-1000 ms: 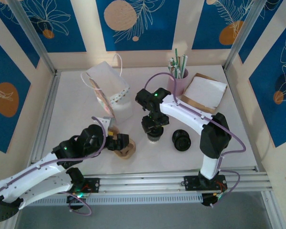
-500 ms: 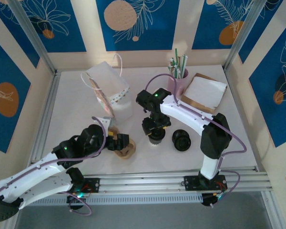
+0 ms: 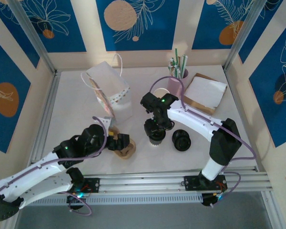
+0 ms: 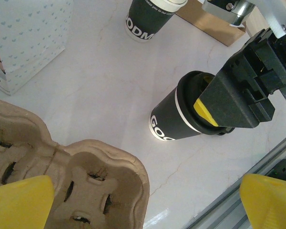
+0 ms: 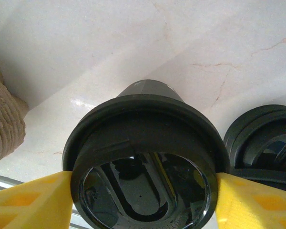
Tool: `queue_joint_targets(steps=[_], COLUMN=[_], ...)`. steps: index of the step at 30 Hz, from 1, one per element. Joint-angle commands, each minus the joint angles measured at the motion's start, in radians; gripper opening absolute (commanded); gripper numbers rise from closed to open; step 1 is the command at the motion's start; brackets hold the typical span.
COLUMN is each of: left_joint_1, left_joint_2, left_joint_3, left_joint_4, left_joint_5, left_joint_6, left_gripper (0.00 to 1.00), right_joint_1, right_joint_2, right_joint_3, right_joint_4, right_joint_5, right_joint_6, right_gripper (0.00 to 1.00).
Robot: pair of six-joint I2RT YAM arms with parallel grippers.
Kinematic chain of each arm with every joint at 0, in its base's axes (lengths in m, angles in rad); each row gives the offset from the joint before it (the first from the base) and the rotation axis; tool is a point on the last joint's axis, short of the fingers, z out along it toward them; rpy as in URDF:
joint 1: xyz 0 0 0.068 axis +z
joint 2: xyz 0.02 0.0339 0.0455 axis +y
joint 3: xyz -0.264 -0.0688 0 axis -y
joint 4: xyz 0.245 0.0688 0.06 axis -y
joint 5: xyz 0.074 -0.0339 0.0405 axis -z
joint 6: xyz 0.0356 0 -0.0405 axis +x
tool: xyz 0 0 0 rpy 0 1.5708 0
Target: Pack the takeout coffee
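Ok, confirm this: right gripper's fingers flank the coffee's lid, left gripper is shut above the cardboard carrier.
Wrong on one count: the left gripper is open, fingers spread wide above the cardboard carrier, as the left wrist view shows. The right gripper does flank the lid of the takeout coffee.

Links: smooth white shells on the left arm (image 3: pixel 38 171) and the right arm (image 3: pixel 193 117).
Joints: black housings, each arm with small green lights.
Cables (image 3: pixel 105 135): lilac, looping along both arms.
Finger pads (image 5: pixel 24 200): bright yellow wedges.
Bases (image 3: pixel 205 183): black, at 5 and 7 o'clock.
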Motion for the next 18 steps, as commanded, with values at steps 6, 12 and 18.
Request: queue_joint_targets(steps=[6, 12, 18], left_joint_1=[0.014, 0.014, 0.014], left_joint_2=[-0.004, 0.0, -0.003], left_joint_3=[-0.002, -0.001, -0.003], left_joint_4=[0.023, 0.026, 0.024], left_joint_5=[0.016, 0.017, 0.016], left_joint_6=[-0.012, -0.015, -0.016], left_gripper=[1.0, 1.0, 1.0], right_joint_1=[0.012, 0.011, 0.013], right_joint_2=[-0.013, -0.042, -0.069], right_joint_3=[0.025, 0.072, 0.067], right_joint_4=[-0.051, -0.056, -0.06], right_joint_5=[-0.013, -0.036, -0.026], right_joint_6=[0.032, 0.031, 0.037], right_gripper=[0.81, 0.84, 0.81])
